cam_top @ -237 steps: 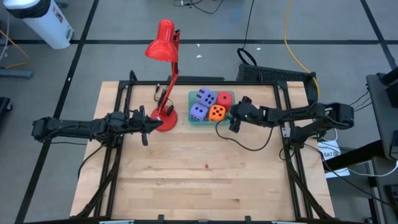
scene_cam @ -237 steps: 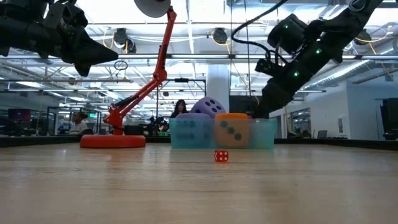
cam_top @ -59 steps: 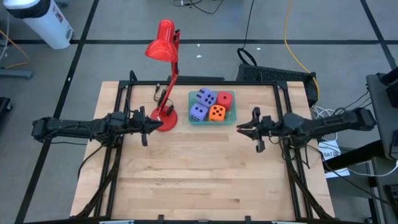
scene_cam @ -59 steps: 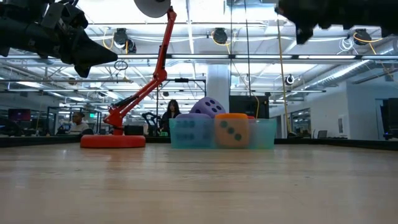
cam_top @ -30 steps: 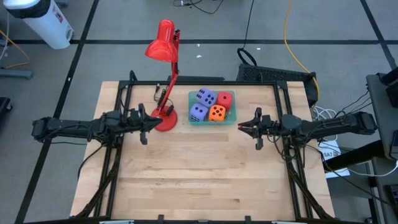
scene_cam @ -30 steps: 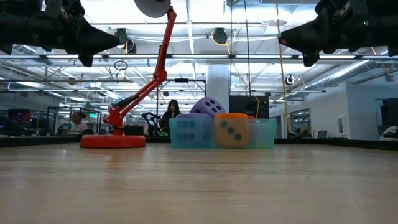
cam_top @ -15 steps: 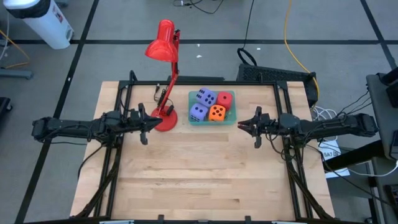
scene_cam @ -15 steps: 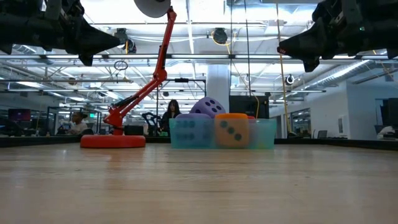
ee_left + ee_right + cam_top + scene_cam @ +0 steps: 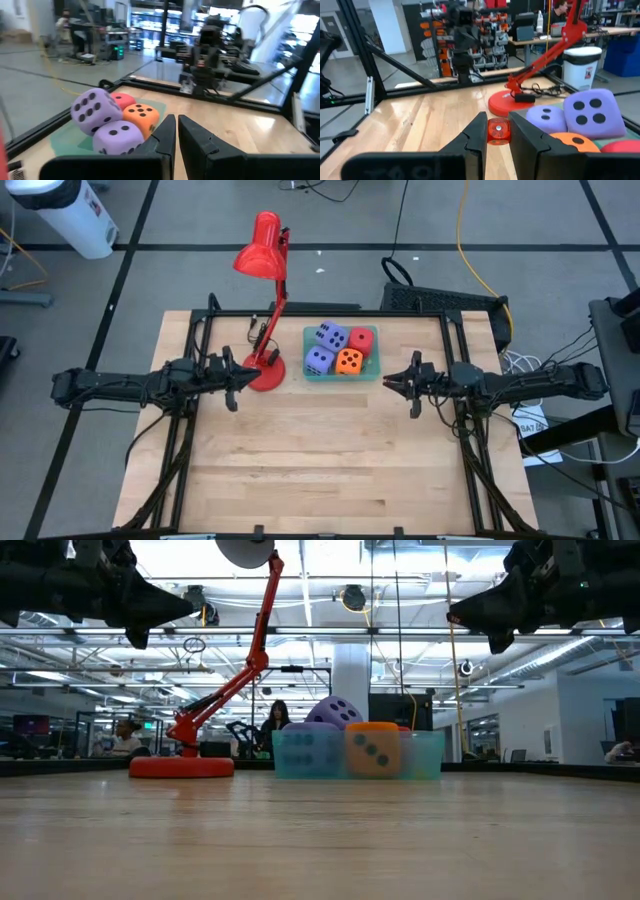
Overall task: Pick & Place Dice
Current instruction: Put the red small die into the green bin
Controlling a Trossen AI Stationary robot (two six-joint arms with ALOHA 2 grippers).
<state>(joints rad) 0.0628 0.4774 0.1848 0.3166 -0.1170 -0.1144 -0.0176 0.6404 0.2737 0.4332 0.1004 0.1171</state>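
Observation:
Several soft dice sit in a teal tray (image 9: 372, 374) at the table's far middle: two purple ones (image 9: 331, 336) (image 9: 319, 359), an orange one (image 9: 349, 361) and a red one (image 9: 362, 340). My right gripper (image 9: 497, 120) hovers level just right of the tray, high above the table (image 9: 452, 612), shut on a small red die (image 9: 498, 131). My left gripper (image 9: 176, 120) hangs level left of the tray, by the lamp's base, shut with nothing in it. My right gripper pinches the small red die by two opposite sides (image 9: 491, 132) between its two fingers, near their free ends. The fingers lie level and point toward the table's left edge. The die is lifted clear, high above the table.
A red desk lamp stands with its round base (image 9: 266, 372) left of the tray, its arm leaning up and away. Bare wooden tabletop (image 9: 320, 460) spreads across the near half. A black frame runs along the table's edges.

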